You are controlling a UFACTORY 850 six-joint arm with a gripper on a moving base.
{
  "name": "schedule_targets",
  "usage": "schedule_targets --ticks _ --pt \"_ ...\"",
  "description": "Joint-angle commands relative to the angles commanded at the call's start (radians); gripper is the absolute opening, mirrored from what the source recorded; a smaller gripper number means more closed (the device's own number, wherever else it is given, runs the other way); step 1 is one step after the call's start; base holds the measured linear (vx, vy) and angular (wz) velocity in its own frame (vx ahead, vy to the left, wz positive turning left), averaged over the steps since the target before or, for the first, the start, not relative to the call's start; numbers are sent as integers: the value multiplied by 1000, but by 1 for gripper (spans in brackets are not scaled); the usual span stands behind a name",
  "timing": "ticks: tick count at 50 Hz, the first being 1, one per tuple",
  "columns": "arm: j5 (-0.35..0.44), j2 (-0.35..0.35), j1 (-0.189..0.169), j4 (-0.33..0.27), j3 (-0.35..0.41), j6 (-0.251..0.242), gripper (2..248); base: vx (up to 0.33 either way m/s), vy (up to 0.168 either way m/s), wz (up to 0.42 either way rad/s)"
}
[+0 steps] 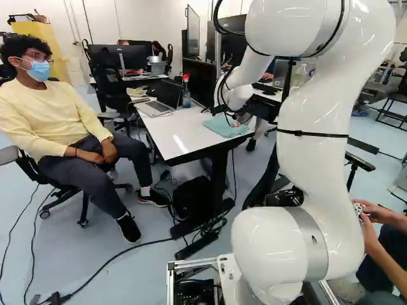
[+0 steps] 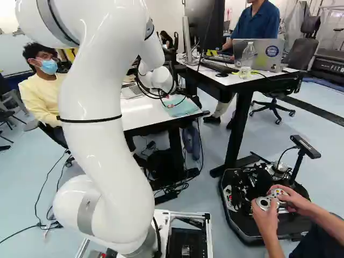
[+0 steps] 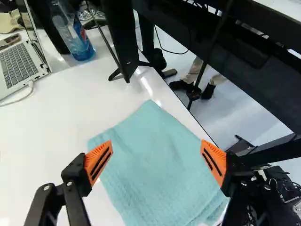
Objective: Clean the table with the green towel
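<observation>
The gripper [image 1: 239, 117] hangs above the green towel [image 1: 222, 127] at the table's corner in the left base view. In the wrist view the gripper [image 3: 155, 153] stands open, its orange pads [image 3: 99, 161] wide apart. Between and beyond them the towel [image 3: 150, 160] lies spread over the white table [image 3: 51, 127], with nothing gripped. One towel edge runs close along the table's edge. How far the fingertips are above the cloth I cannot tell.
A laptop [image 3: 21, 66], a blue bottle [image 3: 75, 35] and a black monitor stand [image 3: 124, 56] are on the table beyond the towel. A seated person [image 1: 57, 114] is beside it. Another desk [image 2: 242, 78] and another robot's base [image 2: 242, 199] are at the right of the right base view.
</observation>
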Motion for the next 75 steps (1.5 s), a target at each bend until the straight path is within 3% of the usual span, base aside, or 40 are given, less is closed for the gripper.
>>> schedule_targets --ticks 27,75 --pt "-44 -68 2 0 -87 0 247 0 0 0" --pt "-159 -70 2 0 -89 0 247 0 0 0"
